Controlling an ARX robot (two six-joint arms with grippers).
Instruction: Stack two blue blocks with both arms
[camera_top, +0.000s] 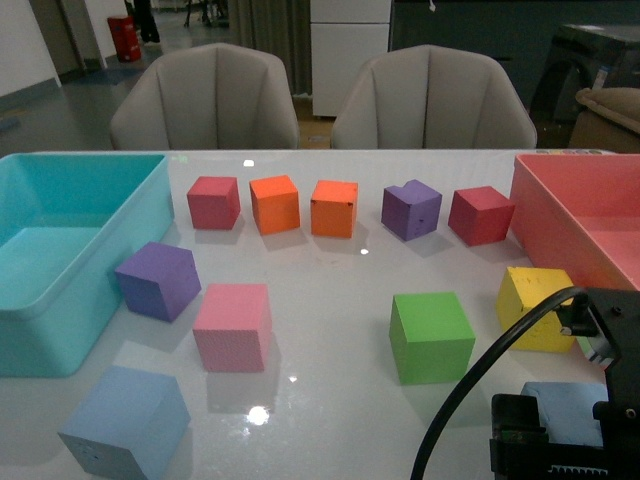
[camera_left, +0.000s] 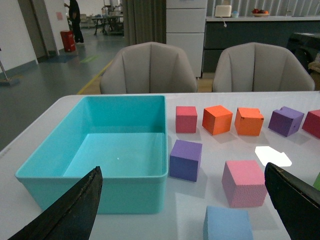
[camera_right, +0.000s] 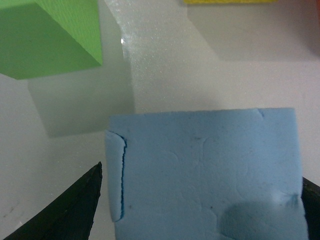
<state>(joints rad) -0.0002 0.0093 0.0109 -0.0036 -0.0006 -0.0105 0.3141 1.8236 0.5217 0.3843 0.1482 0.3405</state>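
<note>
We look across a dim room with a grey floor (camera_left: 45, 80), a white cabinet (camera_top: 350, 50) and a dark counter (camera_left: 250, 30) at the back. Two pale upholstered chairs (camera_top: 205, 95) stand side by side behind a glossy white table (camera_top: 330, 300), which mirrors ceiling lights as bright spots. On its left side sits a turquoise bin (camera_top: 60, 340), on its right a pink bin (camera_top: 545, 215).

The left gripper (camera_left: 182, 169) hangs above the table with its fingers spread wide and nothing between them. The right gripper (camera_right: 202, 172) straddles one blue block (camera_top: 570, 408) at the near right corner. A sliver of table shows between one finger (camera_right: 75, 205) and the block's side, so the jaws are not clamped. The block rests on the table.

The other blue block (camera_top: 125, 420) lies at the near left, just in front of the turquoise bin and well apart from the first. Other coloured cubes are scattered between the two bins.
</note>
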